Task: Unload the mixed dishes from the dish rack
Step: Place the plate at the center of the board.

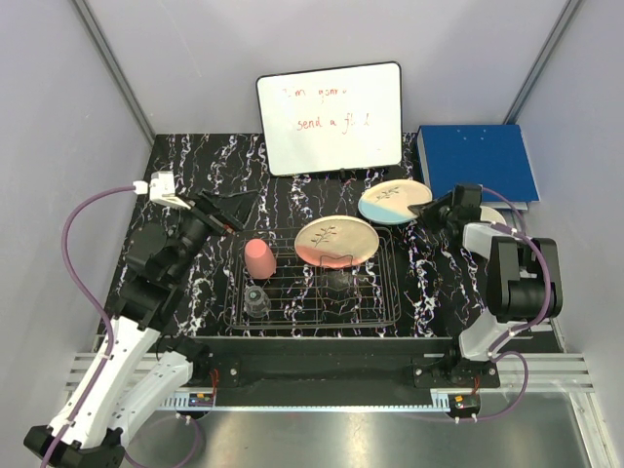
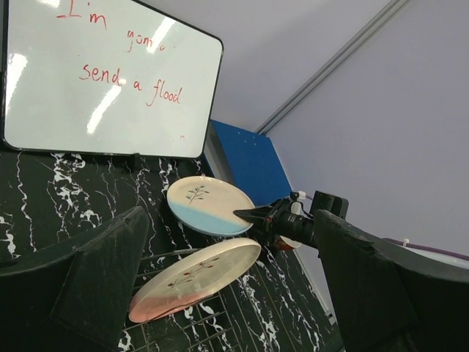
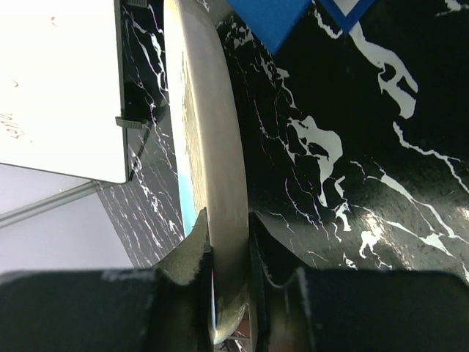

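1. The right gripper [image 3: 229,238] pinches the blue plate [image 1: 390,202] by its right rim, one finger on each face.
2. The plate is out of the rack [image 1: 312,297] and tilted, just behind the rack's right rear corner.
3. It is probably stiff glazed ceramic: heavy for a hold at one edge, slick under the pads and quick to chip. It could pivot or creep in such a pinch, so it wants a firm squeeze, a slow carry and a low, flat set-down.
4. Room is tight behind. The whiteboard [image 1: 330,117] stands near the plate's far edge, and the blue box [image 1: 478,161] is close on the right. Bare table [image 1: 429,273] between the rack and the right arm's base looks the freest spot.
5. The pink plate [image 1: 336,241] leans on the prongs near the blue one. Its raised rim looks like the place to grip.
6. The left gripper [image 1: 232,208] is spread and empty, by the rack's left rear.
7. The cup [image 1: 259,258] is well below it and probably light.
8. The glass [image 1: 256,300], at the front left, is small, clear and likely slippery.
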Robot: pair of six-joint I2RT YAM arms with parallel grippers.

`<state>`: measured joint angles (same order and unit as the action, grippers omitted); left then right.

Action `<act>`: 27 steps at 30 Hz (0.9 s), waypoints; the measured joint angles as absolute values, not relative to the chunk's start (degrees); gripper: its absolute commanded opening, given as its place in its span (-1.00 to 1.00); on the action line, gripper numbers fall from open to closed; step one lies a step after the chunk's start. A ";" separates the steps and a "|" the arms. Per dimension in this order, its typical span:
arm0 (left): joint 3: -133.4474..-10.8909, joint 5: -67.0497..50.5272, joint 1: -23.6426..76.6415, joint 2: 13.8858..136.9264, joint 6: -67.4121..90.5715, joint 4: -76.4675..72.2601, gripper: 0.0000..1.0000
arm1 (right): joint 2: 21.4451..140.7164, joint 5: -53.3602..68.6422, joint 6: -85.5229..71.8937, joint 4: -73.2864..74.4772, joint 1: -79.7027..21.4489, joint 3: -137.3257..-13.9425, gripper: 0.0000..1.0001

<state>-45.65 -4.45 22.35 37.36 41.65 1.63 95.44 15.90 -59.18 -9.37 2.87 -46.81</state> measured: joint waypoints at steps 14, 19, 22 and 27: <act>-45.56 -6.00 22.35 37.89 42.54 1.65 0.98 | 93.27 16.88 -56.64 0.84 1.13 -41.45 0.14; -45.34 -6.07 22.35 37.89 42.52 1.72 0.98 | 91.72 17.04 -56.42 3.29 1.13 -41.45 0.48; -45.34 -6.17 22.35 38.00 42.22 1.96 0.98 | 89.86 17.04 -55.70 6.42 1.13 -41.58 0.61; -45.39 -7.68 22.35 39.16 41.34 2.96 0.98 | 85.52 16.97 -54.35 13.50 1.04 -42.70 0.66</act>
<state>-45.39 -7.68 22.35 39.16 41.34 2.96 85.52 16.97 -54.35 13.50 1.04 -42.70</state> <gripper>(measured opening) 0.985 0.816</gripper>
